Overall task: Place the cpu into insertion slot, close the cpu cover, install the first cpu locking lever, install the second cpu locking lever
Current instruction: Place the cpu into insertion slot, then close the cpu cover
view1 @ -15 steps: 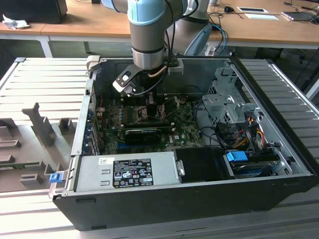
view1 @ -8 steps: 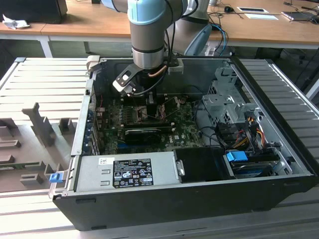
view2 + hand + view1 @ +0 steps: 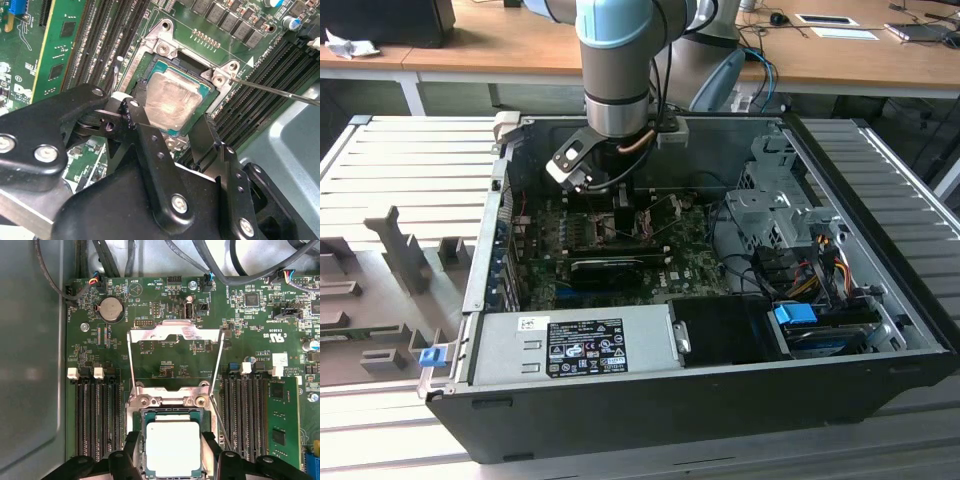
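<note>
**Robot gripper open around a cpu seated in its socket inside an open computer case**

The cpu (image 3: 172, 447) is a small flat square chip with a pale, smudged silvery-grey metal top and a green edge. It lies flat in the insertion slot (image 3: 172, 411), a square dark recess with a black rim and a silvery metal surround. The black metal gripper (image 3: 170, 122) straddles the slot. Its two fingers (image 3: 142, 140) are set wide at two opposite edges of the cpu, not holding it.

The cpu cover (image 3: 175, 333), a thin silvery frame plate with a large square window, stands tilted up and open at one side of the slot. A thin straight steel rod (image 3: 280, 91) runs outward from a corner of the slot. Long black memory sockets (image 3: 97, 415) flank the slot on two sides. A round silver coin battery (image 3: 111, 308) sits beyond the raised cover from the slot. The green circuit board (image 3: 250, 330) around the slot carries small white print.

In the exterior view, the pale blue and grey robot arm (image 3: 617, 60) reaches down over the slot inside an open black computer case (image 3: 670, 410). Well apart from the slot, along a case wall, a grey power-supply box (image 3: 520, 350) bears a black-and-white printed label (image 3: 585, 347). The case rests on a grey ribbed metal table (image 3: 410, 160), with light wooden desks (image 3: 470, 45) beyond it.
</note>
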